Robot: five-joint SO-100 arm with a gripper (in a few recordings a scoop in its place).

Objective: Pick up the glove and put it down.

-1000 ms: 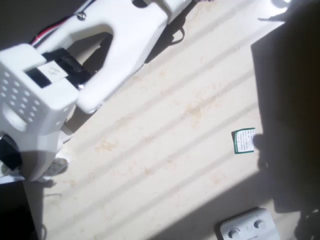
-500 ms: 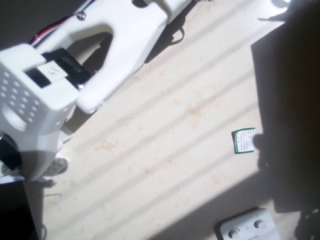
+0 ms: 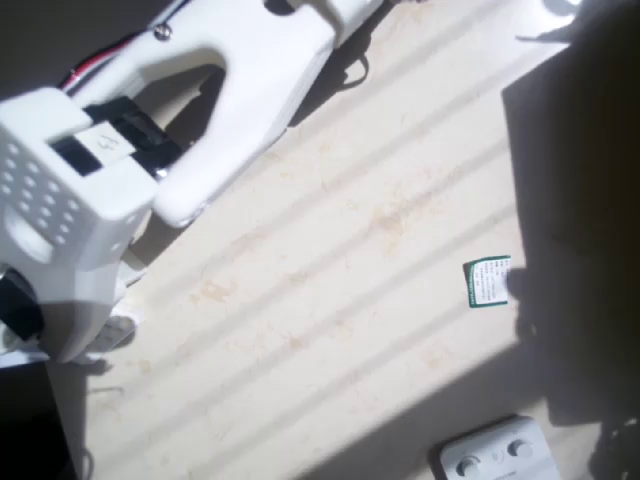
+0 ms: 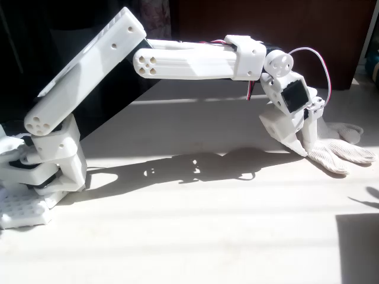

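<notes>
In the fixed view a white knitted glove [image 4: 342,151] lies flat on the pale table at the far right, its fingers pointing right. My white arm stretches across to it, and my gripper [image 4: 308,148] points down onto the glove's left end. The jaws stand close together there, pinching the cuff edge against the table. The glove still rests on the surface. In the overhead view the arm's upper links [image 3: 150,130] cover the top left.
A small green-and-white tag [image 3: 487,282] lies on the table beside a dark shadowed area [image 3: 580,200] at the right. A white device with buttons [image 3: 497,455] sits at the bottom edge. The arm's base [image 4: 23,201] stands at the far left.
</notes>
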